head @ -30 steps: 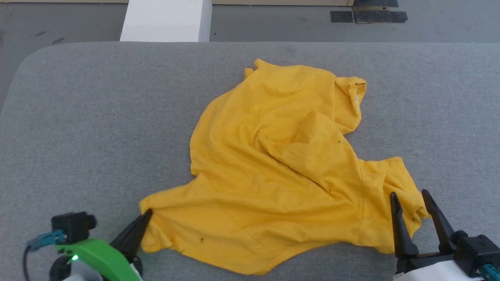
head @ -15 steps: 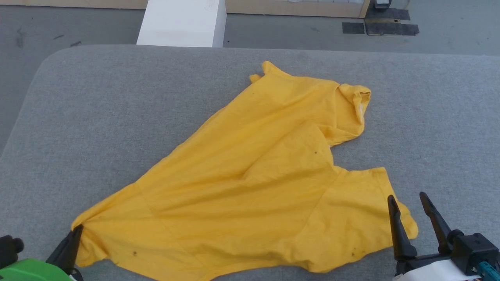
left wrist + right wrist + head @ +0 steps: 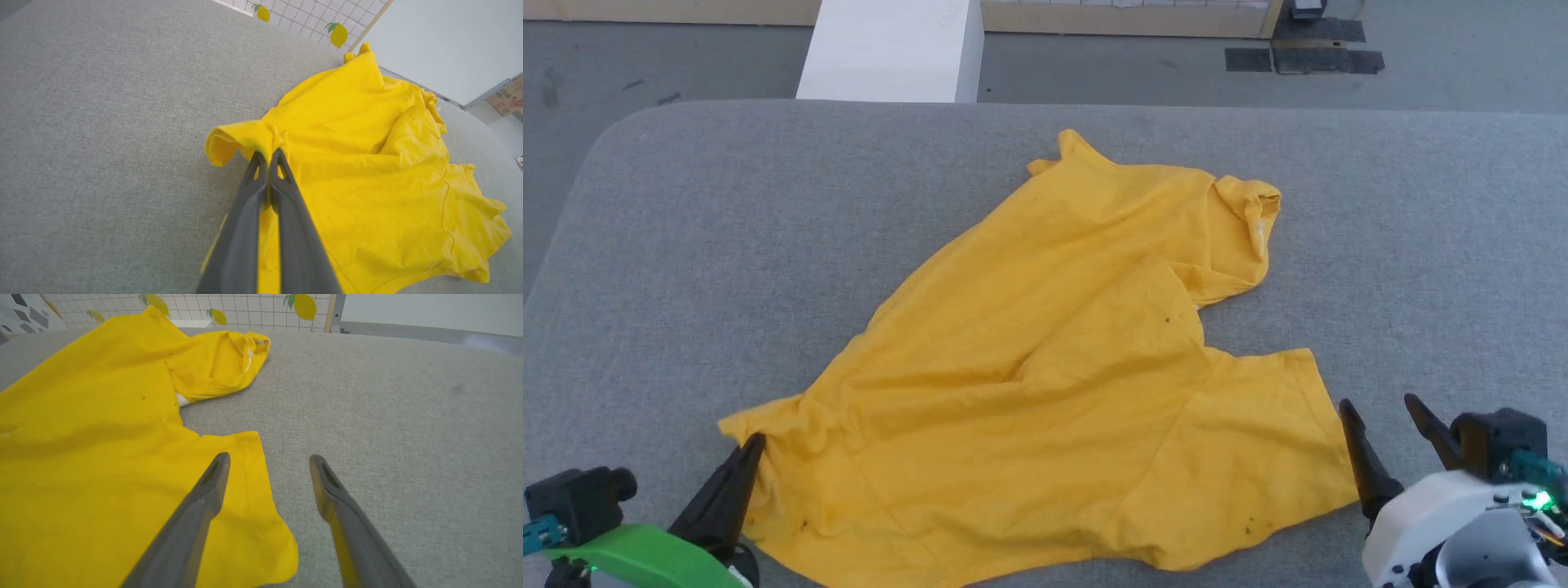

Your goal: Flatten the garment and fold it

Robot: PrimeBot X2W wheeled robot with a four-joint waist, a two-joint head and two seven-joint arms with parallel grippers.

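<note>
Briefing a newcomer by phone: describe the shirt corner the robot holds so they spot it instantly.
On the grey table lies a crumpled yellow garment. Its near-left end bunches into a rolled corner, pinched by the shut fingers of the left gripper; the near-right edge lies flat and ungripped.

Bright, even, diffuse light. Faint, soft shadows hug the garment (image 3: 1045,367) at its folds and edges. Wrist views bow toward their corners; the head view is sharp.
</note>
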